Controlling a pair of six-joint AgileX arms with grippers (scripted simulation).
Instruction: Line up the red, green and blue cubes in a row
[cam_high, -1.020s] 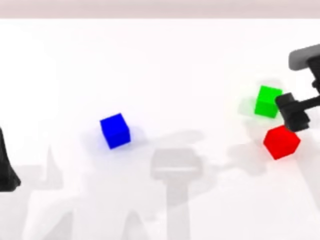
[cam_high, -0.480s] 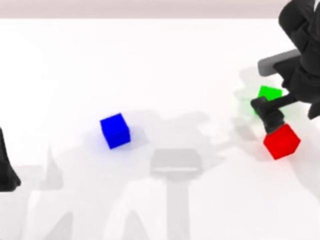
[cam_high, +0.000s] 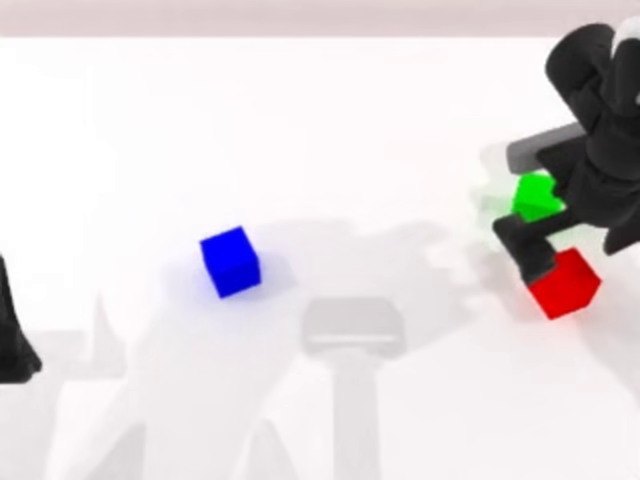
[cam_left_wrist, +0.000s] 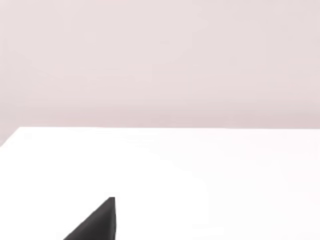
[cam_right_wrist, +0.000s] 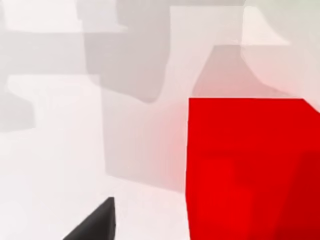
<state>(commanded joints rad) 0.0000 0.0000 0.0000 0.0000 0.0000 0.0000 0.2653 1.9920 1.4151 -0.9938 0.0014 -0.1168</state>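
Table: white surface filling the top view, pale band along the upper edge.
Blue cube: left of centre in the top view, alone, well apart from the other two cubes and from both arms.
Green cube: at the right of the top view, partly covered by the right arm; just above and left of the red cube.
Red cube: at the lower right of the top view, on the table; in the right wrist view it fills the lower right of the frame, very close to the camera.
Right gripper: low over the table at the right of the top view, between the green and red cubes, its tip at the red cube's upper left edge.
Right jaws: cannot tell whether spread or pressed together; the red cube sits beside the tip, and a grasp is not visible.
Left arm: parked at the left edge of the top view; its wrist view shows only bare table.
Left jaws: cannot tell.
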